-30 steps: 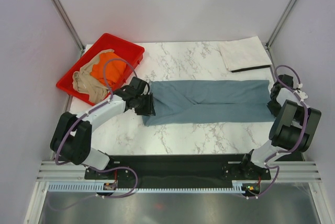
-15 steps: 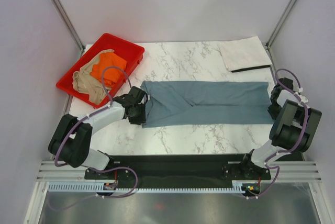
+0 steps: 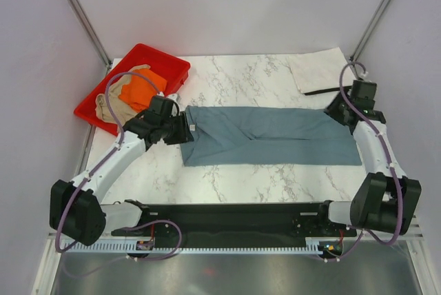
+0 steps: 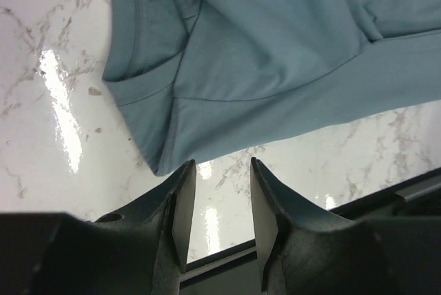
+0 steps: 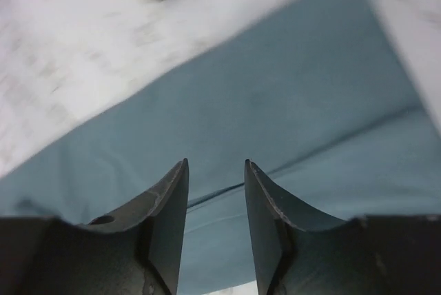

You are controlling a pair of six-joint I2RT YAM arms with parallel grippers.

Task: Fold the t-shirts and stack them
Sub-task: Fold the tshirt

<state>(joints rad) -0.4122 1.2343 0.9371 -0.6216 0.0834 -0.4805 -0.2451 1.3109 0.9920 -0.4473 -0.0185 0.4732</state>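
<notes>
Blue-grey shirt (image 3: 269,135) flat; L pincer (image 4: 222,171), R pincer (image 5: 215,171) shifted farther, prob. lifted.

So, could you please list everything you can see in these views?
slate blue-grey t-shirt: one, blue-grey, laid lengthwise across the middle of the table
orange t-shirt: one, bright orange, bunched in the tray
tan-beige t-shirt: one, tan, crumpled in the tray beside the orange one
off-white t-shirt: one, pale, folded, far right corner
red tray: one, red, far left corner
table: one, white marble
left gripper: black, open, at the blue-grey shirt's collar end
right gripper: black, open, over its other end
</notes>
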